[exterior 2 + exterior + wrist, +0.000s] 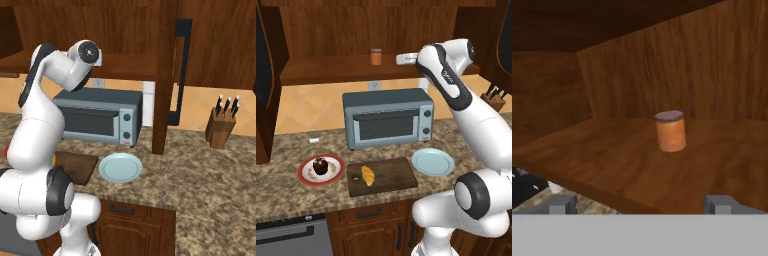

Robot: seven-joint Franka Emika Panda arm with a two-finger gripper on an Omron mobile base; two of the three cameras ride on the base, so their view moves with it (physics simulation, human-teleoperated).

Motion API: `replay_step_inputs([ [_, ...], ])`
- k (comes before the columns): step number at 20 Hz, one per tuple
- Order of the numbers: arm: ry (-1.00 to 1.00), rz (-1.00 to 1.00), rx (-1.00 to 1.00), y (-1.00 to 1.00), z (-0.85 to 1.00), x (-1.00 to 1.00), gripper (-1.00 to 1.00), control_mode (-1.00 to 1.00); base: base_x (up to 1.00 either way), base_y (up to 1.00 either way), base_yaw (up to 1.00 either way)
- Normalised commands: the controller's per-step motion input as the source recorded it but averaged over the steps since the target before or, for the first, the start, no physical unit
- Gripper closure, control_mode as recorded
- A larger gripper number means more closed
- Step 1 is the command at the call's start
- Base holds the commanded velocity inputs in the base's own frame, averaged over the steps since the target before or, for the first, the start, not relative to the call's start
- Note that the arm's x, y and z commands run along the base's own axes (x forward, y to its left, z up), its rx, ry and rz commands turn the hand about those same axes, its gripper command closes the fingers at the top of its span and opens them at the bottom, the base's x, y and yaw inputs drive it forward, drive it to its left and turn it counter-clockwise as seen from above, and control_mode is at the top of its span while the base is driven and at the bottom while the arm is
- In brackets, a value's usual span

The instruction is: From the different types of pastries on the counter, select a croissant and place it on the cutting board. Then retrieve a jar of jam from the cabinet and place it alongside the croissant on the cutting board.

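Observation:
The golden croissant (368,175) lies on the left part of the dark wooden cutting board (393,174), which rests on the speckled counter (286,187). The chocolate cake (320,165) sits on a red-rimmed plate to the board's left. Up in the cabinet, the jar of jam (376,57) (671,131) stands upright on the wooden shelf (612,160). My gripper (400,59) (641,205) is raised to shelf height just right of the jar. It is open and empty, with the jar ahead of it and a stretch of shelf between them.
A grey toaster oven (388,117) stands on the counter under the shelf, behind the board. An empty light blue plate (432,162) lies right of the board. A knife block (221,127) stands at the far right. The cabinet's open door (167,75) hangs right of my arm.

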Motion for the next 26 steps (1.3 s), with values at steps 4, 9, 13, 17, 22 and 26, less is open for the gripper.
replay_step_inputs([
  [4, 0.00, 0.00, -0.02, 0.11, 0.00, 0.63, -1.00, -1.00, 0.00, 0.00, 0.00],
  [9, 0.00, 0.00, -0.01, 0.20, 0.01, 0.54, -1.00, -1.00, 0.00, 0.00, 0.00],
  [13, 0.00, 0.00, 0.00, 0.18, 0.00, 0.75, -1.00, -1.00, 0.00, 0.00, 0.00],
  [17, 0.00, 0.00, 0.00, 0.15, 0.00, 0.73, -1.00, -1.00, 0.00, 0.00, 0.00],
  [22, 0.00, 0.00, 0.00, 0.17, 0.00, 0.57, -1.00, -1.00, 0.00, 0.00, 0.00],
  [26, 0.00, 0.00, -0.01, 0.32, 0.00, 0.36, -1.00, -1.00, 0.00, 0.00, 0.00],
])
